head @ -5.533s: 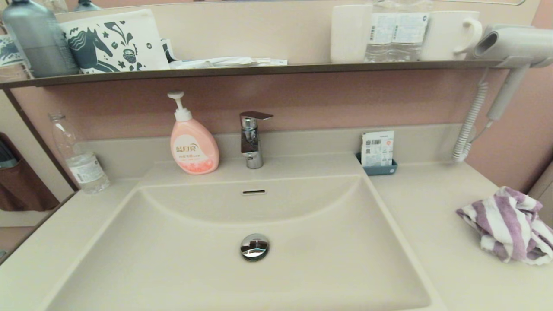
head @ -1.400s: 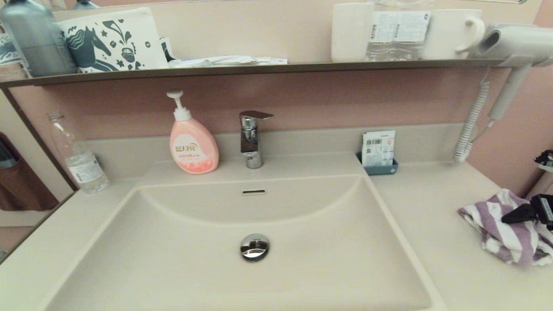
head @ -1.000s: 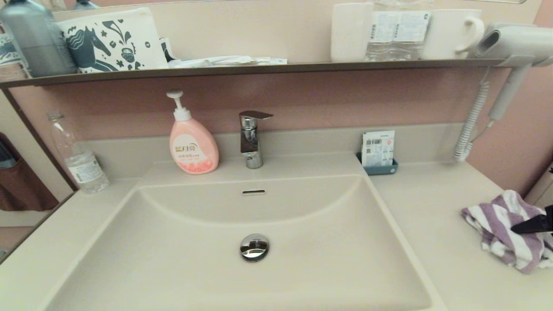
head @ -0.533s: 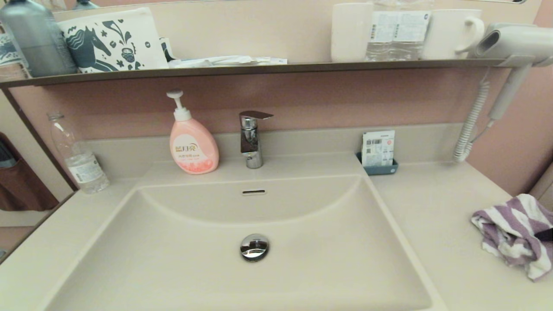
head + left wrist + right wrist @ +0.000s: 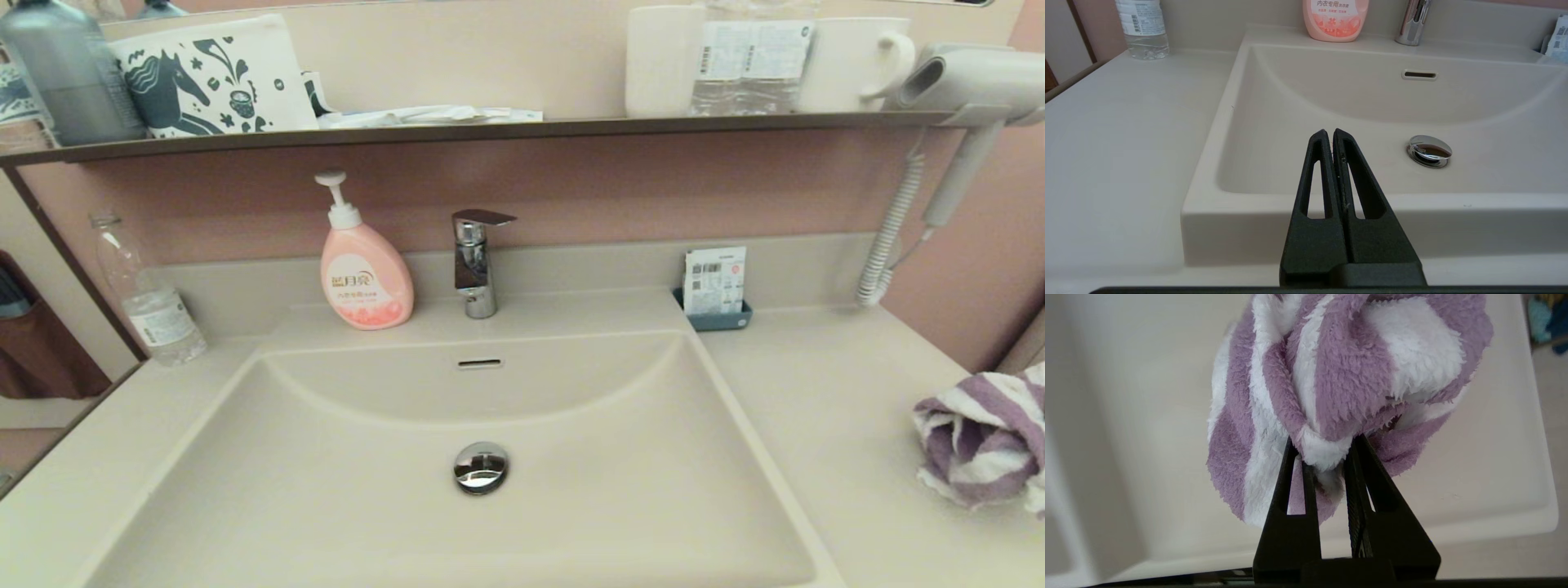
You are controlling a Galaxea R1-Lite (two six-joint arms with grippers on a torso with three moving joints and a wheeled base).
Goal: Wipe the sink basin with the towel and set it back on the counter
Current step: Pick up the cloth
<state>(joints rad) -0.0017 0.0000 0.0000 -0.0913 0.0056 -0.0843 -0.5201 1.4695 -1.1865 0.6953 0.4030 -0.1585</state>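
Note:
The purple-and-white striped towel (image 5: 984,437) is bunched up at the far right of the counter (image 5: 816,384), partly cut off by the head view's edge. In the right wrist view my right gripper (image 5: 1325,447) is shut on a fold of the towel (image 5: 1339,375), which hangs bunched over the counter (image 5: 1139,416). The right gripper is outside the head view. The sink basin (image 5: 367,498) with its chrome drain plug (image 5: 481,467) and overflow slot (image 5: 479,363) holds nothing. My left gripper (image 5: 1329,132) is shut on nothing, parked at the front edge of the basin (image 5: 1331,102).
A pink soap bottle (image 5: 365,269) and chrome tap (image 5: 475,261) stand behind the basin. A clear water bottle (image 5: 147,298) is at the back left. A small blue tray with packets (image 5: 716,290) sits at the back right. A hair dryer (image 5: 963,98) hangs from the shelf.
The right gripper came in over the towel, closed on it, and has dragged it rightward and bunched it up. The gripper itself has left the head view. The left arm has stayed still.

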